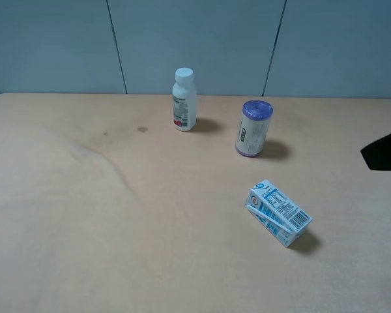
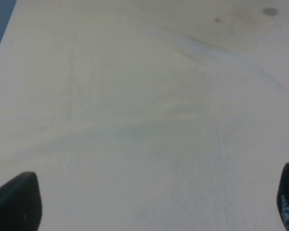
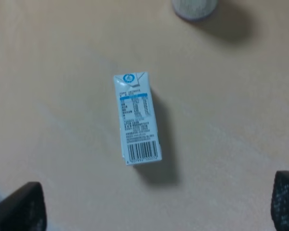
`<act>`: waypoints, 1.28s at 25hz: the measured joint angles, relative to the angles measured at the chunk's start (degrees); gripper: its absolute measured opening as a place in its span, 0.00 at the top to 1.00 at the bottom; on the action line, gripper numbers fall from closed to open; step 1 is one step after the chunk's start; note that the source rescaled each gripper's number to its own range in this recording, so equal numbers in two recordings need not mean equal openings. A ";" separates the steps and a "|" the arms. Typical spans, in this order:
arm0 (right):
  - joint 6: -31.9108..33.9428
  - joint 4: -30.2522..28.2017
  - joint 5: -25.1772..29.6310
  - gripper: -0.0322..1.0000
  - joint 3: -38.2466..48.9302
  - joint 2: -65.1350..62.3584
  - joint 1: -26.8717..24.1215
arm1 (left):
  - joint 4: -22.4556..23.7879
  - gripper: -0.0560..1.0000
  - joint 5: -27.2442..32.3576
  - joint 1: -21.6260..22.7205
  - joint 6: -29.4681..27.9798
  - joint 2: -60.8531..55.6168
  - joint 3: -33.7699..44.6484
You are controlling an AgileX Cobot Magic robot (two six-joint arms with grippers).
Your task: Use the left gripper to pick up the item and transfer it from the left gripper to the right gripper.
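Observation:
The white-and-blue drink carton [image 1: 278, 212] lies on its side on the tan table, right of centre and toward the front. It also shows in the right wrist view [image 3: 136, 118], barcode end nearest the camera. The right gripper [image 3: 159, 208] hovers above it, jaws wide apart and empty; only a black part of its arm [image 1: 384, 151] shows at the right edge of the high view. The left gripper [image 2: 159, 204] is open and empty over bare table, its fingertips [image 2: 17, 204] at the frame corners. It is out of the high view.
A white bottle with a white cap [image 1: 184, 100] stands at the back centre. A purple-lidded can [image 1: 253, 128] stands to its right, behind the carton; its base shows in the right wrist view [image 3: 194, 7]. Dark stains [image 1: 142, 129] mark the table [image 1: 85, 215].

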 joint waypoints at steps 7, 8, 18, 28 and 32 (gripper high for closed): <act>0.18 0.00 -5.44 0.00 10.90 -13.79 0.00 | 0.00 0.03 0.00 0.00 0.00 0.00 0.00; 0.18 0.00 -5.90 0.00 12.00 -15.94 0.00 | 0.00 0.03 0.00 0.00 0.00 0.00 0.00; 0.26 -0.64 -6.14 0.00 17.20 -31.31 0.00 | 0.00 0.03 0.00 0.00 0.00 0.00 0.00; 2.39 -1.05 -5.46 0.00 22.73 -34.95 0.00 | 0.00 0.03 0.00 0.00 0.00 0.00 0.00; 2.57 -1.44 -5.96 0.00 23.20 -34.95 0.00 | 0.00 0.03 0.00 0.00 0.00 0.00 0.00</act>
